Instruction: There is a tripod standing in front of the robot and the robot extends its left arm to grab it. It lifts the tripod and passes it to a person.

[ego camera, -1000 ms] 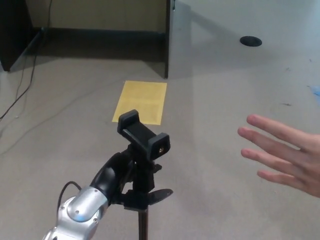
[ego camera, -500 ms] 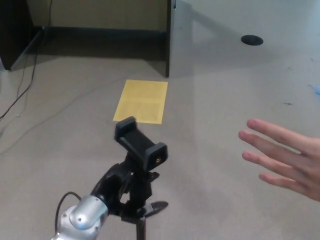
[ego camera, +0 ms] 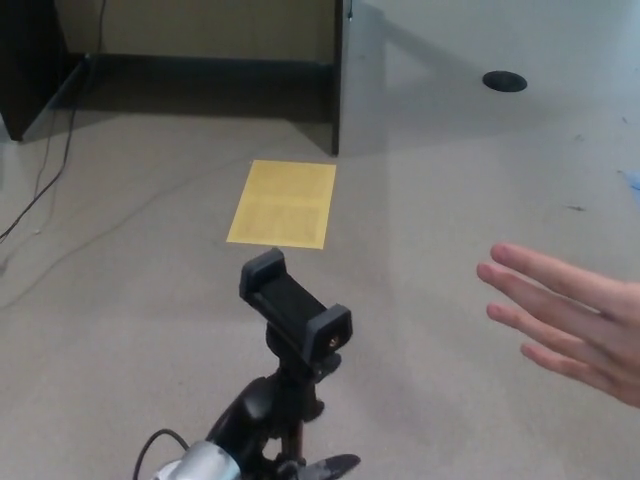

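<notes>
The black tripod shows near the bottom middle, its phone clamp head [ego camera: 296, 306] tilted and pointing up to the left. My left hand [ego camera: 258, 420] is shut on the tripod's neck just below the clamp, with the silver wrist [ego camera: 205, 467] at the picture's bottom edge. The tripod's legs are out of view below. A person's open hand [ego camera: 565, 317] reaches in from the right edge, fingers spread toward the tripod, well apart from it. My right hand does not show.
A yellow sheet [ego camera: 282, 203] lies on the grey floor ahead. A dark partition edge [ego camera: 338, 75] stands behind it. Cables [ego camera: 50, 170] trail along the left. A round black floor cover [ego camera: 503, 81] sits at the far right.
My left hand and the tripod have dropped lower in the picture and shifted right, toward the person's hand. The person's hand has stayed nearly still.
</notes>
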Tool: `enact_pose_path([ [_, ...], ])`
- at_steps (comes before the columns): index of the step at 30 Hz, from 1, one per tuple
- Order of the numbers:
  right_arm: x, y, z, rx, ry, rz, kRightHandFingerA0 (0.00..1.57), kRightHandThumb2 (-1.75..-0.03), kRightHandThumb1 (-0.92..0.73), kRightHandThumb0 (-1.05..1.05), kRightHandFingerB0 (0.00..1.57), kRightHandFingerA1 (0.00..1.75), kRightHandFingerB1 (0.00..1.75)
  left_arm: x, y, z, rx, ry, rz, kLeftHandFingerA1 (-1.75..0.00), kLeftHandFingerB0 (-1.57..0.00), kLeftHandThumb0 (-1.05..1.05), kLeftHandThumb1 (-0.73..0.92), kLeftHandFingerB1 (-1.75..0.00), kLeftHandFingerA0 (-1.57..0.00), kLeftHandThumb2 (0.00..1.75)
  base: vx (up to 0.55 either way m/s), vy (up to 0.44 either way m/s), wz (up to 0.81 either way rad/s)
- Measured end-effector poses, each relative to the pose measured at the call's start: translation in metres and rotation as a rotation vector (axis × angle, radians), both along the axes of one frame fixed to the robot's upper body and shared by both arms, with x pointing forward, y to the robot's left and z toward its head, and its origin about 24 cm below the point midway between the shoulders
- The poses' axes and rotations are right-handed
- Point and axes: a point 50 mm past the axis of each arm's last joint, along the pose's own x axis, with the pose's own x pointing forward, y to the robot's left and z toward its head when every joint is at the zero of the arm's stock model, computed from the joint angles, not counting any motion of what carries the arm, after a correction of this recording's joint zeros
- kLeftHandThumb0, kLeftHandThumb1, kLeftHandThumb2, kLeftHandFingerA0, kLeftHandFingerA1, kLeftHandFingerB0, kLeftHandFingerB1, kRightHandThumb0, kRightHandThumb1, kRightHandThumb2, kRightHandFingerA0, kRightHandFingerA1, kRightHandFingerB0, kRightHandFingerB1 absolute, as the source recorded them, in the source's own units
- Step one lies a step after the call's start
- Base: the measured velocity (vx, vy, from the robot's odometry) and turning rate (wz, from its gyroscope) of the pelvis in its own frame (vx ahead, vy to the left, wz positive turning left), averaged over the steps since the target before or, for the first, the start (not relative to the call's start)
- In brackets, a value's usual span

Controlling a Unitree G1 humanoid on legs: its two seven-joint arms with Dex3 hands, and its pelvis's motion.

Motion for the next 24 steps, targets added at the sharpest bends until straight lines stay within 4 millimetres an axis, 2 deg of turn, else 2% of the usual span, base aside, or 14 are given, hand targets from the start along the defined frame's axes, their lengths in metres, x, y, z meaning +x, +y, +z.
enact_pose_path([
  [1, 0.001, 0.0, 0.0, 0.001, 0.0, 0.001, 0.76, -0.61, -0.7, -0.4, 0.55, 0.44, 0.38, 0.0, 0.0, -0.001, -0.001, -0.003, -0.002, -0.5, -0.33, -0.23, 0.84, -0.32, -0.77, 0.65, 0.0, 0.0, 0.0],
  [2, 0.001, 0.0, 0.0, 0.002, 0.001, 0.002, 0.76, -0.61, -0.7, -0.4, 0.55, 0.43, 0.37, 0.0, -0.001, -0.001, -0.003, -0.005, -0.003, -0.55, -0.52, -0.12, 0.86, -0.4, -0.87, 0.65, 0.0, 0.0, 0.0],
  [3, 0.001, 0.0, 0.0, 0.001, 0.004, 0.004, 0.67, -0.84, -0.58, -0.45, 0.5, 0.58, 0.52, -0.001, -0.001, -0.001, -0.006, -0.01, -0.004, -0.58, -0.62, -0.08, 0.86, -0.45, -0.91, 0.65, 0.0, 0.0, 0.0],
  [4, 0.001, 0.001, 0.0, 0.001, 0.007, 0.006, 0.74, -0.6, -0.7, -0.4, 0.55, 0.43, 0.38, -0.001, -0.001, -0.001, -0.009, -0.015, -0.005, -0.65, -0.73, -0.06, 0.85, -0.58, -0.94, 0.64, 0.0, 0.0, 0.0],
  [5, 0.001, 0.001, 0.0, 0.001, 0.009, 0.007, 0.71, -0.61, -0.7, -0.4, 0.55, 0.43, 0.38, -0.001, -0.001, -0.001, -0.011, -0.02, -0.006, -0.74, -0.76, -0.04, 0.85, -0.69, -0.96, 0.64, 0.0, 0.0, 0.0],
  [8, 0.002, 0.001, 0.0, 0.002, 0.014, 0.011, 0.73, -0.6, -0.7, -0.41, 0.55, 0.43, 0.38, -0.002, -0.001, -0.001, -0.015, -0.039, -0.017, -0.81, -0.72, -0.04, 0.84, -0.79, -0.95, 0.64, 0.0, 0.0, 0.0],
  [9, 0.002, 0.001, 0.0, 0.002, 0.015, 0.013, 0.74, -0.61, -0.7, -0.41, 0.56, 0.43, 0.38, -0.002, -0.001, -0.001, -0.014, -0.045, -0.02, -0.87, -0.66, -0.02, 0.85, -0.87, -0.92, 0.65, 0.0, 0.0, 0.0],
  [11, 0.004, 0.001, 0.001, 0.002, 0.016, 0.018, 0.74, -0.6, -0.7, -0.39, 0.55, 0.43, 0.38, -0.002, -0.001, 0.0, -0.015, -0.055, -0.017, -0.9, -0.66, 0.02, 0.86, -0.93, -0.9, 0.65, 0.0, 0.0, 0.0],
  [16, 0.01, 0.002, 0.004, 0.005, 0.01, 0.027, 0.73, -0.61, -0.7, -0.4, 0.54, 0.44, 0.38, -0.001, 0.003, 0.001, -0.028, -0.079, 0.008, -0.95, -0.73, 0.05, 0.87, -0.96, -0.86, 0.69, 0.0, 0.0, 0.0],
  [24, 0.02, 0.001, 0.01, -0.005, 0.0, 0.048, 0.73, -0.61, -0.71, -0.42, 0.53, 0.44, 0.37, 0.007, 0.007, 0.015, -0.074, -0.134, 0.049, -1.0, -0.72, 0.08, 0.86, -0.99, -0.86, 0.7, 0.0, 0.0, 0.0],
])
